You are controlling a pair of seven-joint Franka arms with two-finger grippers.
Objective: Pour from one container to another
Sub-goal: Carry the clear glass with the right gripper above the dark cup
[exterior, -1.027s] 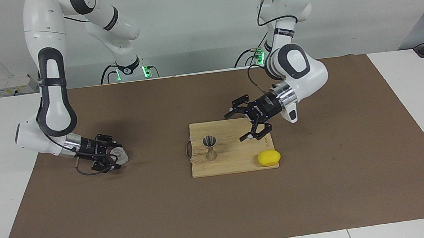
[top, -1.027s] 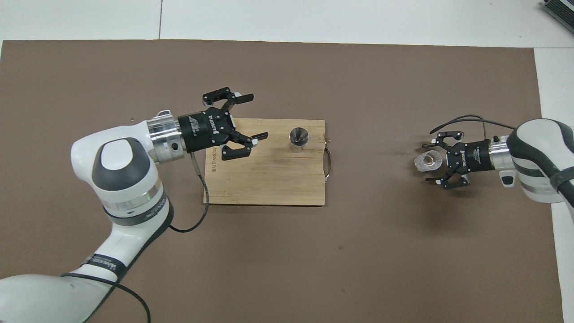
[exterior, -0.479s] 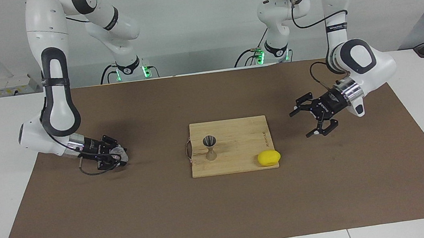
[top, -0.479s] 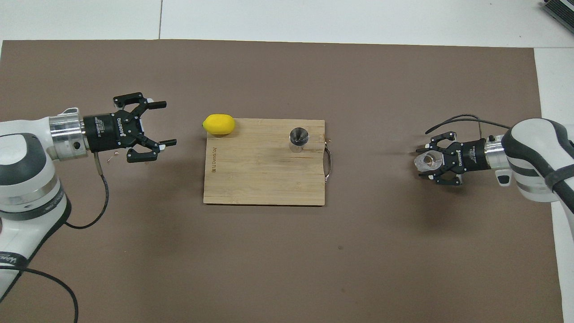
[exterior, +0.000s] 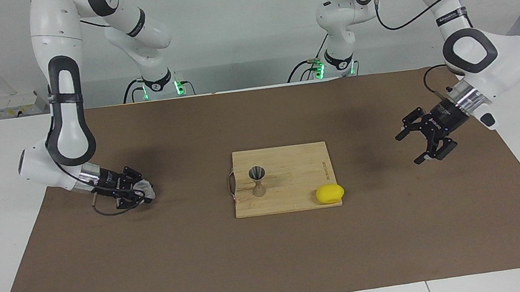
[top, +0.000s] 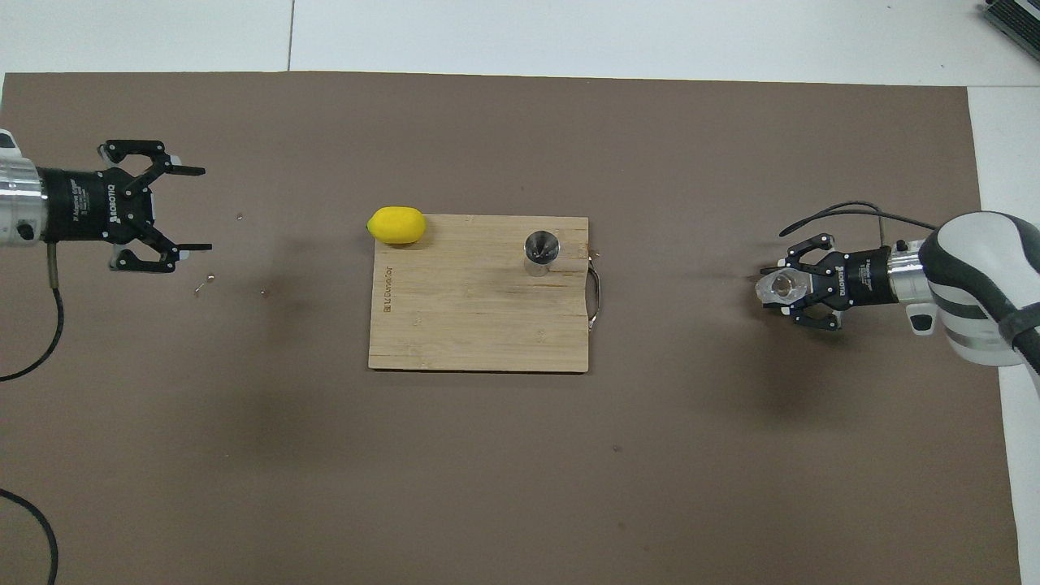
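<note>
Glass cup [exterior: 147, 190] sits gripped in low, outstretched right hand [exterior: 140, 195].

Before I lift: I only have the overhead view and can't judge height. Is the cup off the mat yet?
Observer: No. From the facing view, the cup, gripped by the right gripper, looks to sit on the mat. I see no gap under it.
Operator: Is the left gripper down on the mat too?
Observer: No. The left gripper hangs open in the air over the mat, toward the left arm's end of the table.
Operator: Is the jigger standing straight?
Observer: Yes. The jigger stands upright on the board, with one cone's mouth facing up.
</note>
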